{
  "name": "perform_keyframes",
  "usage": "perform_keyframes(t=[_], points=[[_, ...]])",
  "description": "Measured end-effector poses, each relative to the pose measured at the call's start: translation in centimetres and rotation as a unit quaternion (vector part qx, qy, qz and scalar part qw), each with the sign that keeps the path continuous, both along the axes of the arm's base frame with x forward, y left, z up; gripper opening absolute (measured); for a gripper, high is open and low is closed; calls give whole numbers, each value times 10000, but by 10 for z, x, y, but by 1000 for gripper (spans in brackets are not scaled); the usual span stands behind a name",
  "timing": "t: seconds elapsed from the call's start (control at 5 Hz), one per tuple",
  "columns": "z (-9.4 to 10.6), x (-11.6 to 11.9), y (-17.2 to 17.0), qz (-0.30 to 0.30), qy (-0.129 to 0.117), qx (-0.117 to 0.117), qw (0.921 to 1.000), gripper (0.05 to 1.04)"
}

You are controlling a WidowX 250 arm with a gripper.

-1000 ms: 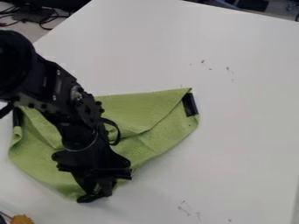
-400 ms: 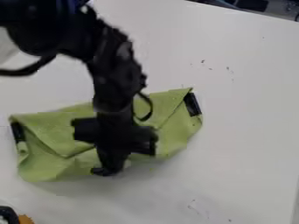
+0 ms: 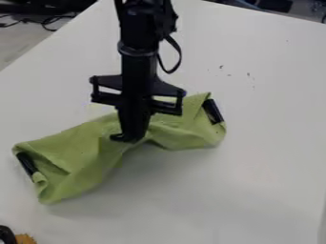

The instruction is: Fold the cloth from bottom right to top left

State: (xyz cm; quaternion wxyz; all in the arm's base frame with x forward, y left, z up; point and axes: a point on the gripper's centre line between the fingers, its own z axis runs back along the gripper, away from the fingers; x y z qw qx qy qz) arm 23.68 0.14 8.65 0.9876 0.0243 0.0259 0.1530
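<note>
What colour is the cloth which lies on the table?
The cloth is plain light green, as the camera view shows.

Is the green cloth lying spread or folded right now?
Partly folded, not spread flat: the cloth narrows at the gripper, its lower edge arches up there, and creases cross it.
</note>
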Motion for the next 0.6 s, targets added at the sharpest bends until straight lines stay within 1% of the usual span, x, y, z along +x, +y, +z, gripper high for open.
perform_keyframes(t=[0.2,0.4,0.6], points=[[-18,32,24,-174,15,-304,9994,72],[-39,56,45,-282,6,-589,9979,72],[-49,69,59,-373,-33,-695,9969,72]])
